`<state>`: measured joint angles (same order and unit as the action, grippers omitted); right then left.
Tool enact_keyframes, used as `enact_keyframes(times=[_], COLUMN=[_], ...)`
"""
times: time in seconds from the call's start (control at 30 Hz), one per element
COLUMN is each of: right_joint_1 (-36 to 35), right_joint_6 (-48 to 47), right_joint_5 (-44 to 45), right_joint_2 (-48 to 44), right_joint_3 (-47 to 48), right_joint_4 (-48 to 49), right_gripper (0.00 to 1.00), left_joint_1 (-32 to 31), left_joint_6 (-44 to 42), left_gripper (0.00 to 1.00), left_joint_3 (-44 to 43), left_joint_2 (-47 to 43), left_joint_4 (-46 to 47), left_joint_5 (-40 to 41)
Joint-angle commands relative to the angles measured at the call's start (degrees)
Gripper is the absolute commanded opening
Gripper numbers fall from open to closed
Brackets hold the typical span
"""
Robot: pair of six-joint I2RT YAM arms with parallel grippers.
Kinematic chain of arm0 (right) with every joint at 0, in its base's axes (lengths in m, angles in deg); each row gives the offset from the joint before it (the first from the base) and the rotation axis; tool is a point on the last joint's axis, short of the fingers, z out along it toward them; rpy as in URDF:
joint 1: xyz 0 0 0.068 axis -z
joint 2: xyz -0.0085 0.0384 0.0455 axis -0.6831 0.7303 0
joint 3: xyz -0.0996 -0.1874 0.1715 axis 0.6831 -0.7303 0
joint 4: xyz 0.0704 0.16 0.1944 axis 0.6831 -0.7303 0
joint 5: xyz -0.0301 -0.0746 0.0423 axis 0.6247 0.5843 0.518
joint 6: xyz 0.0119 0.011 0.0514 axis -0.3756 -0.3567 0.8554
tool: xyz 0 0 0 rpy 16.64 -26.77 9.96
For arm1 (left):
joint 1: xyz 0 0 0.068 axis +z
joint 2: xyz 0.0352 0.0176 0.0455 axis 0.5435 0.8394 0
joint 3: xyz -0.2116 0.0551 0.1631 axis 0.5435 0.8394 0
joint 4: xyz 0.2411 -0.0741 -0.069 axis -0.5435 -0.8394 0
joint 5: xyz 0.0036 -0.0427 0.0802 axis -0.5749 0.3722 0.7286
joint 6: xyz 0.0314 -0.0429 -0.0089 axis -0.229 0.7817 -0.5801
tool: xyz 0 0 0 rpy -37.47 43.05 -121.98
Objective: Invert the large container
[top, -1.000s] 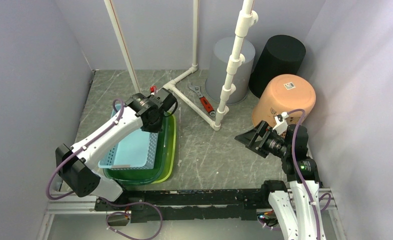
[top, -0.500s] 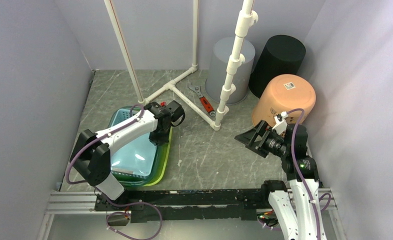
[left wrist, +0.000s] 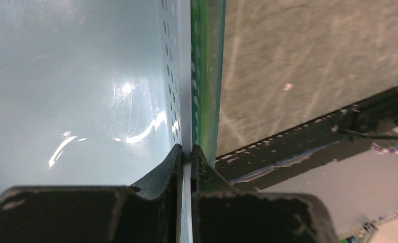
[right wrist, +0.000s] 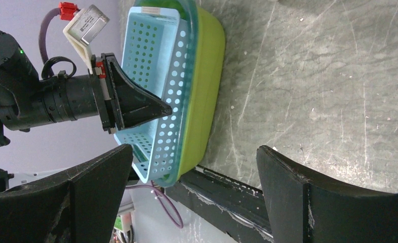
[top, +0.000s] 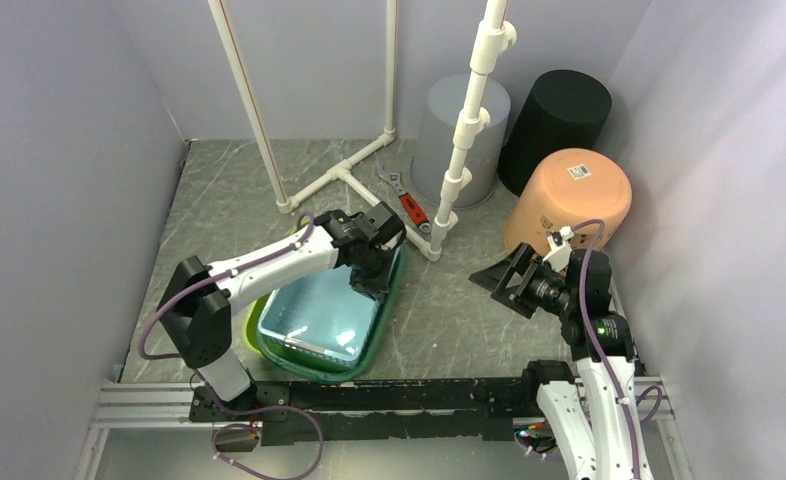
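Note:
The large container (top: 391, 285) is a green tub with a yellow-green tub under it and a light blue perforated basket (top: 321, 315) nested inside. The stack sits left of centre, open side up. My left gripper (top: 377, 270) is shut on the stack's right rim. In the left wrist view its fingertips (left wrist: 186, 152) pinch the light blue wall (left wrist: 85, 76), and the green wall (left wrist: 207, 76) runs just outside them. My right gripper (top: 502, 276) hangs open to the right, well apart from the stack. In its wrist view it (right wrist: 194, 152) holds nothing and faces the basket (right wrist: 156, 61) and tub (right wrist: 209, 76).
An orange bucket (top: 569, 200), a grey bin (top: 459, 125) and a black bin (top: 559, 120) stand upside down at the back right. A white pipe frame (top: 364, 185) and a red-handled wrench (top: 411, 208) lie behind the stack. A black rail (top: 369, 395) lines the near edge.
The left gripper has dragged the nested stack to the right and turned it, away from the left wall toward the middle. The right arm has stayed still.

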<state>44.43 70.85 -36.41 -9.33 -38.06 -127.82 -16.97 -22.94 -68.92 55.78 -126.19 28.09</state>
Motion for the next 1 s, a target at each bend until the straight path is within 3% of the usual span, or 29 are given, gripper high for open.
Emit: enact_keyframes(times=[0.0,0.27,0.33,0.5,0.7,0.8,0.87,0.97], right_joint_1=[-0.2,-0.2,-0.2,-0.6,-5.0,-16.1,-32.0,-50.0], right_joint_6=[0.0,0.3,0.2,0.1,1.3,6.0,10.5,16.9], right_joint_5=[1.0,0.3,0.4,2.8,7.8,16.0,28.1,48.2], right_joint_2=[-0.4,-0.6,-0.5,-0.4,1.6,4.3,8.6,17.6], right_joint_3=[0.3,0.1,0.3,1.7,3.2,3.7,6.6,13.8], right_joint_4=[1.3,1.6,1.3,-0.4,-1.7,1.1,1.9,-0.2], right_gripper=[0.97,0.97,0.97,0.96,0.92,0.87,0.86,0.87], left_joint_1=[-2.1,-4.2,-4.2,-4.2,-4.0,-2.1,0.4,4.9], left_joint_6=[3.2,4.4,4.0,4.2,6.2,7.8,9.1,10.5], left_gripper=[0.02,0.05,0.14,0.49,0.64,0.68,0.69,0.74], left_joint_3=[-4.8,-9.2,-10.7,-10.0,-6.4,-4.2,-2.6,0.5], left_joint_2=[1.8,1.8,1.2,-3.6,-11.9,-15.9,-18.1,-22.9], left_joint_4=[5.3,7.8,5.4,0.2,-4.2,-6.1,-7.9,-10.1], left_joint_5=[-6.9,-8.9,-6.3,3.4,13.7,17.6,19.0,19.4])
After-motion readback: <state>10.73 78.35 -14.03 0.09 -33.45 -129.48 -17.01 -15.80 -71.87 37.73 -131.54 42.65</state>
